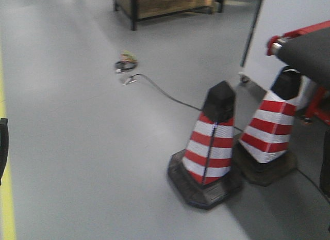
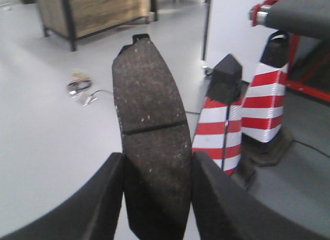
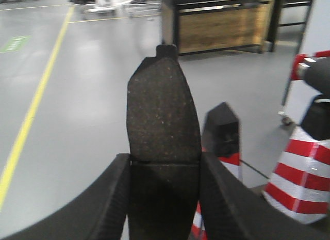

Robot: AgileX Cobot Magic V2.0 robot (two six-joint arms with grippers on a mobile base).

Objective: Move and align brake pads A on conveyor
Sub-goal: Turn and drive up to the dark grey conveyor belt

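Left gripper (image 2: 157, 173): jaws closed on a brake pad (image 2: 149, 121), one finger on each long edge of its lower half. The pad stands out past the fingertips, groove just above them, tab at the far end.

Right gripper (image 3: 164, 183): same state. Jaws closed on a second brake pad (image 3: 163, 116), gripped by its lower half, groove level with the fingertips, tab pointing away from the wrist.

Both pads are in the air, over grey floor (image 1: 77, 147), not over the belt. You can see only these two; where the other pads are, the views do not show.

Outward from there: two red-and-white cones (image 1: 211, 142) stand side by side on the floor, bases touching or nearly so. Beyond and above them, at the right edge of the front view, is the end of the conveyor (image 1: 309, 51), dark belt over a red side rail. A cable (image 1: 165, 94) runs across the floor to the cones, and a wooden crate (image 2: 98, 10) stands well behind.

Judged step: carry phase, both pads picked, neither placed.

Next move, as I read it: you need to bring both arms round to the right and up over the belt surface, clear of the cones and the red rail, then lower the pads flat and line them up.
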